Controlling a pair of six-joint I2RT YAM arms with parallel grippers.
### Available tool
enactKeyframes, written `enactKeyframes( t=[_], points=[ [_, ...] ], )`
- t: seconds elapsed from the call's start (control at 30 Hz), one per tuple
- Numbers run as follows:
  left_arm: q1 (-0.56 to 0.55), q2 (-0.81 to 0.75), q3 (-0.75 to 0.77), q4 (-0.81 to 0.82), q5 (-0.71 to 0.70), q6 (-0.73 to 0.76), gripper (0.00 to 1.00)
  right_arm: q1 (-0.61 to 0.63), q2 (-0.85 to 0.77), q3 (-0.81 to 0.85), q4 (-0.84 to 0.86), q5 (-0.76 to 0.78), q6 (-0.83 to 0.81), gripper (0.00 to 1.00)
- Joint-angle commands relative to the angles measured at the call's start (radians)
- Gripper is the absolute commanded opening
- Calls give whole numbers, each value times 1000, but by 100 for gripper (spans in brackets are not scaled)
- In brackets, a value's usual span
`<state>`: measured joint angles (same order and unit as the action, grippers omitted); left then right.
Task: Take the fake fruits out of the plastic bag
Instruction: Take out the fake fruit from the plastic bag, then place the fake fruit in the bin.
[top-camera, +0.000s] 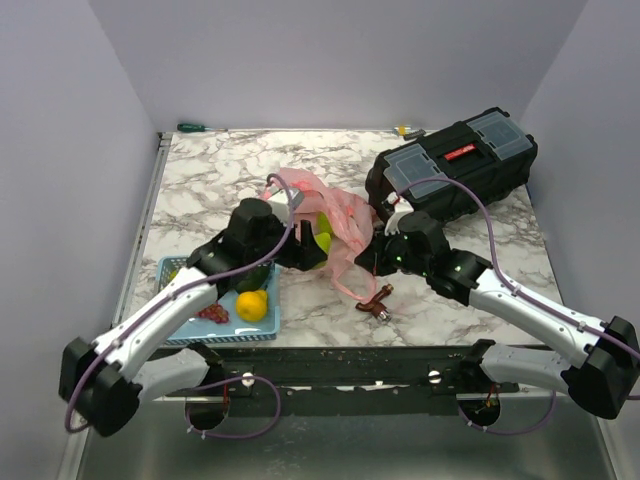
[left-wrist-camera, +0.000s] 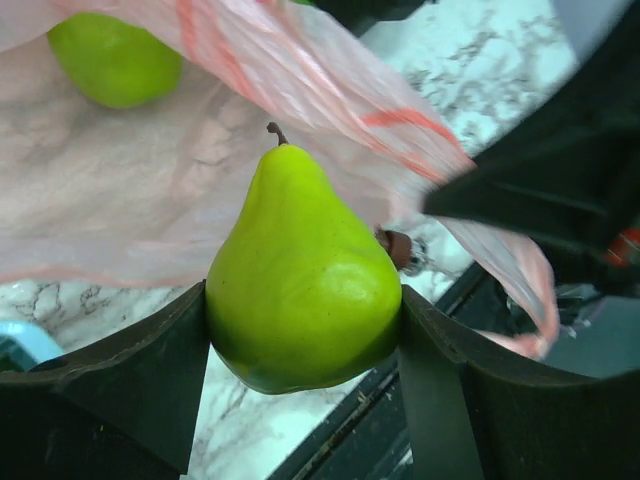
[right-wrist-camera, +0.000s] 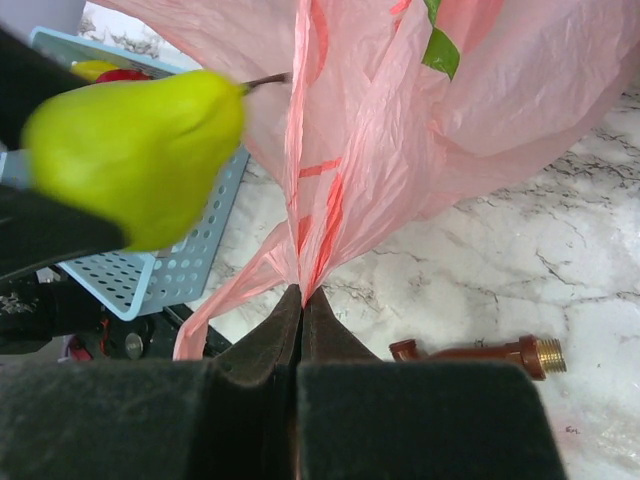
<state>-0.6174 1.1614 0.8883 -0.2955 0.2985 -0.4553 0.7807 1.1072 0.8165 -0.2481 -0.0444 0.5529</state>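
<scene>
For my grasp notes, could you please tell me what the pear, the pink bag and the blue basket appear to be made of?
The pear looks like hard moulded plastic, glossy, with soft highlights on its skin. The pink bag seems thin translucent plastic film, crinkled and gathered into folds. The blue basket appears rigid matte plastic, with rows of round holes.

Is a white marble counter (top-camera: 220, 170), veined grey. Carries a black toolbox (top-camera: 455, 170) at the far right corner, a light blue slotted basket (top-camera: 240, 336) at the near left corner, a brown brass-tipped fitting (top-camera: 377, 303) by the near edge. Bears a green-handled tool (top-camera: 198, 127) at the far edge. Lies under a pink plastic bag (top-camera: 345, 225) mid-counter; contact unclear.
</scene>
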Motion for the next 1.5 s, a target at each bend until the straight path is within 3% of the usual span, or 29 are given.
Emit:
enactKeyframes(
  t=[0.0, 0.1, 0.27, 0.43, 0.57, 0.9, 1.2, 1.3, 1.47],
  points=[
    [7, -240, -59, -90, 26, 39, 20, 7, 12, 16, 10, -24, 13, 1],
    [11, -368, -77, -194, -45, 57, 23, 8, 12, 17, 8, -16, 9, 1],
    [13, -519, -117, -360, -342, 34, 24, 7, 29, 26, 6, -24, 4, 1],
    [13, -621, -198, -471, -664, -122, 23, 7, 49, 35, 7, -40, 0, 1],
    [13, -625, -200, -587, -862, -364, 17, 8, 55, 40, 6, -44, 0, 1],
    [13, -557, -341, -676, -862, -778, 18, 8, 39, 32, -1, -38, 5, 1],
    [13, -542, -464, -579, -812, -837, 25, 7, 40, 6, 22, -45, 20, 1],
    [13, -521, -461, -576, -812, -841, 33, 6, 34, 6, 23, -42, 16, 1],
    [13, -527, -451, -578, -811, -835, 57, 8, 35, 4, 18, -36, 9, 1]
  ],
)
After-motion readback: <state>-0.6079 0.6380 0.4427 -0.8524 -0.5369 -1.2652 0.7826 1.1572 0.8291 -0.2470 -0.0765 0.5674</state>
